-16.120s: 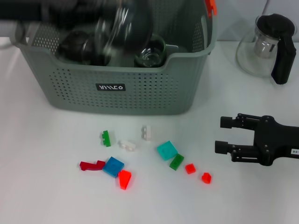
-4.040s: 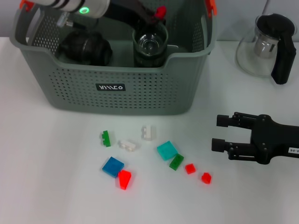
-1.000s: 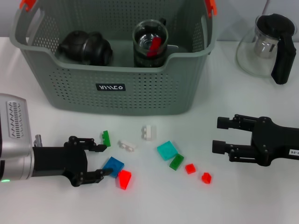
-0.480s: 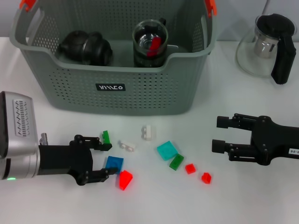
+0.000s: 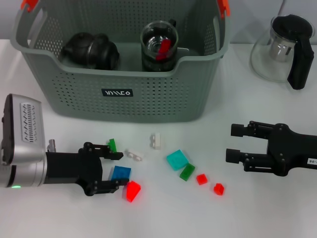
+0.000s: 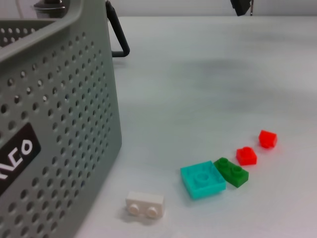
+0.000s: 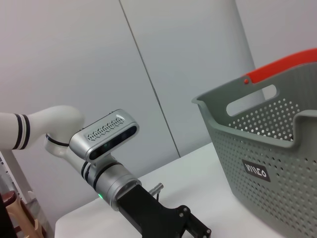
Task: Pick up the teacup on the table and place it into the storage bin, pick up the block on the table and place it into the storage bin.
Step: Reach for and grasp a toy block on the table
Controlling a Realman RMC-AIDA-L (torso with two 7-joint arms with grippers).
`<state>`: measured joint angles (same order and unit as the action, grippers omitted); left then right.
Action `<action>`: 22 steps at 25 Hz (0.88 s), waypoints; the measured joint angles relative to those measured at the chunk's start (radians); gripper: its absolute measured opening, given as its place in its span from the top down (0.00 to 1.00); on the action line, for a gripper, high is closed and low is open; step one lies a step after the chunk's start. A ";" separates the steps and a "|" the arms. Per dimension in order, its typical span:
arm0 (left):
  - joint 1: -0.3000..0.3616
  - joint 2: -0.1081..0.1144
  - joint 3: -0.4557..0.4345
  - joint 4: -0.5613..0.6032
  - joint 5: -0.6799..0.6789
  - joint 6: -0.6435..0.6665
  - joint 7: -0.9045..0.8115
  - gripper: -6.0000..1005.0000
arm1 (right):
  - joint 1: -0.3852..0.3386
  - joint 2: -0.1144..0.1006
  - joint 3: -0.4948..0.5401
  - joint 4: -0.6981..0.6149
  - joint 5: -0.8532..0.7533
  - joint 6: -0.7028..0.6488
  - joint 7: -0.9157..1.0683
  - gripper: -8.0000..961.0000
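Observation:
The grey perforated storage bin (image 5: 148, 94) stands at the back of the table. Inside it a glass teacup (image 5: 159, 55) stands upright with a red block (image 5: 162, 48) in it. Several small blocks lie on the table in front of the bin. My left gripper (image 5: 118, 170) is open low over the table, its fingers either side of a blue block (image 5: 120, 173). An orange-red block (image 5: 132, 190) lies right beside it. My right gripper (image 5: 237, 144) hangs open at the right, apart from everything. The left wrist view shows the bin wall (image 6: 59, 124) and blocks, not my fingers.
A black round pot (image 5: 89, 51) lies in the bin's left half. A glass teapot with a black handle (image 5: 285, 49) stands at the back right. Loose on the table: green (image 5: 112, 145), white (image 5: 133, 154) (image 5: 156, 141), teal (image 5: 177, 159), dark green (image 5: 187, 171) and red (image 5: 201, 179) (image 5: 218, 188) blocks.
My left arm has come down from over the bin to the table and slid right until its open fingers straddle the blue block. The right arm has stayed put.

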<state>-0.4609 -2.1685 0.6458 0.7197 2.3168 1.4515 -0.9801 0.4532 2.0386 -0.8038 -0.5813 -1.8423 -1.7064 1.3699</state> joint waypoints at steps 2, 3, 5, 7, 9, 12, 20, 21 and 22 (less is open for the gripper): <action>0.001 0.002 0.001 0.005 0.009 0.000 0.000 0.40 | -0.001 0.000 0.000 0.000 0.000 0.000 0.000 0.14; 0.001 0.003 0.003 0.007 0.019 -0.002 0.000 0.40 | -0.001 0.000 0.000 0.000 0.000 0.001 0.000 0.14; -0.003 0.003 0.007 0.009 0.037 -0.005 -0.004 0.40 | -0.001 0.000 0.000 0.000 0.000 0.001 0.000 0.14; -0.010 0.003 0.010 0.009 0.056 -0.006 -0.016 0.41 | -0.001 0.000 0.000 0.000 0.000 0.001 0.000 0.14; -0.012 0.003 0.011 0.009 0.063 -0.003 -0.026 0.41 | -0.002 0.000 0.000 0.000 0.000 0.000 0.000 0.14; -0.013 0.003 0.011 0.011 0.064 0.003 -0.031 0.41 | -0.005 0.000 0.000 0.000 0.000 0.000 0.000 0.14; -0.001 0.001 0.011 0.030 0.066 0.036 -0.033 0.41 | -0.005 0.000 0.000 0.000 0.000 0.001 0.000 0.14; 0.002 0.000 0.011 0.035 0.066 0.041 -0.033 0.41 | -0.005 0.000 0.000 0.000 0.000 0.001 0.000 0.14; 0.002 -0.001 0.011 0.036 0.065 0.041 -0.033 0.41 | -0.005 0.000 0.000 0.000 0.000 0.001 0.000 0.14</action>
<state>-0.4587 -2.1691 0.6565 0.7561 2.3821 1.4930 -1.0135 0.4479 2.0386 -0.8038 -0.5814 -1.8423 -1.7051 1.3698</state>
